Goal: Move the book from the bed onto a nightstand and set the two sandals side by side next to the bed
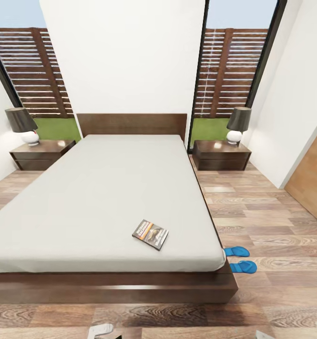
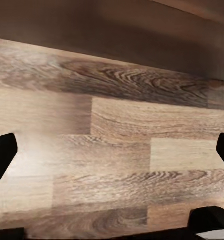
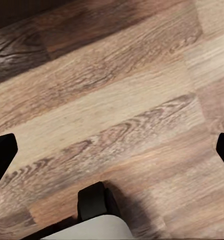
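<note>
Dark-covered book (image 1: pixel 150 234), orange-banded, lies flat on grey bed (image 1: pixel 106 188).

The bed (image 1: pixel 97 197) carries the book (image 1: pixel 150 234) at its 5 o'clock corner; two sandals (image 1: pixel 239 259) lie on the floor (image 1: pixel 271 212) beside it.

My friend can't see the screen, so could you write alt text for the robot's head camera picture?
A small dark book lies near the right foot corner of a large grey bed, and two blue sandals sit on the wood floor beside that corner. A dark nightstand with a lamp stands at each side of the headboard, with windows onto a slatted fence behind.
</note>
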Available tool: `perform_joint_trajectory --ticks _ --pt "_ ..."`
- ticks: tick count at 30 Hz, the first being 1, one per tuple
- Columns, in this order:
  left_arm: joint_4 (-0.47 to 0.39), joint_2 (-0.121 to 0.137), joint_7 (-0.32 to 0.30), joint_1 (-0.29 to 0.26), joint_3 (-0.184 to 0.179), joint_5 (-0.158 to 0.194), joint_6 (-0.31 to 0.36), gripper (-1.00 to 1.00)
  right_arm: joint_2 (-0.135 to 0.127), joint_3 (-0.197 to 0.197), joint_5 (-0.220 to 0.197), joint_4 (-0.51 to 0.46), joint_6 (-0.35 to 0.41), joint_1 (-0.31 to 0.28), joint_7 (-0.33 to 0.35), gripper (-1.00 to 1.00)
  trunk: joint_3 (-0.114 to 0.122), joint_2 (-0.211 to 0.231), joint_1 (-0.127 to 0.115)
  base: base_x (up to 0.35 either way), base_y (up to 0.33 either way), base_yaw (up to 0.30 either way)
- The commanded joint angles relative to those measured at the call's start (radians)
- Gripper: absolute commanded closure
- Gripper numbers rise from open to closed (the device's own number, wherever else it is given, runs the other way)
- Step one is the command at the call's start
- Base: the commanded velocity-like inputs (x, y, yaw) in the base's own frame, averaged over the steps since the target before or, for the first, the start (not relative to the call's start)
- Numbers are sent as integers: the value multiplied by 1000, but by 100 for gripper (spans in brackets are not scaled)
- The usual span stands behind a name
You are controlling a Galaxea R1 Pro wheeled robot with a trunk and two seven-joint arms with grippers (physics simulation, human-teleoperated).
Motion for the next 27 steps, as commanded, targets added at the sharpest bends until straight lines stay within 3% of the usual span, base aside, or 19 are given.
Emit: perform_joint_trajectory --ticks 1,6,8,11,15,19,20,23,25,26,27 --pt "38 1 45 -1 7 -11 -36 -100 0 0 -9 -1 1 0 -31 -100 2 7 -4 0 0 0" --pt "81 0 169 -1 5 -28 -89 -100 -1 -1 -10 -3 1 0 -86 -100 18 42 -23 0 0 0" --pt "85 -2 182 -1 3 -35 -93 -100 -1 -1 -10 -4 1 0 -156 -100 24 56 -31 0 0 0" --pt "88 -5 194 0 1 -55 -97 -100 -1 -1 -10 -9 0 0 -326 -100 34 77 -42 0 0 0" --pt "89 -6 197 1 1 -61 -97 -100 -1 -2 -9 -10 0 0 -369 -100 46 105 -58 0 0 0" --pt "89 -6 198 1 1 -62 -98 -100 -1 6 0 -5 2 0 -364 -100 59 133 -73 0 0 0" --pt "89 -6 198 1 1 -62 -98 -100 0 8 2 -4 2 0 -348 -100 62 140 -77 0 0 0" --pt "89 -6 198 1 1 -62 -98 -100 1 12 5 -3 4 0 -216 -100 71 161 -88 0 0 0" --pt "89 -6 198 1 1 -62 -98 -100 1 13 11 -1 11 0 136 -100 78 175 -96 0 0 0" --pt "89 -6 198 1 1 -63 -98 -100 1 13 18 -1 13 0 244 -100 81 182 -100 0 0 0" --pt "89 -6 198 1 1 -63 -98 -100 0 13 23 -1 14 0 291 -100 84 189 -104 0 0 0"
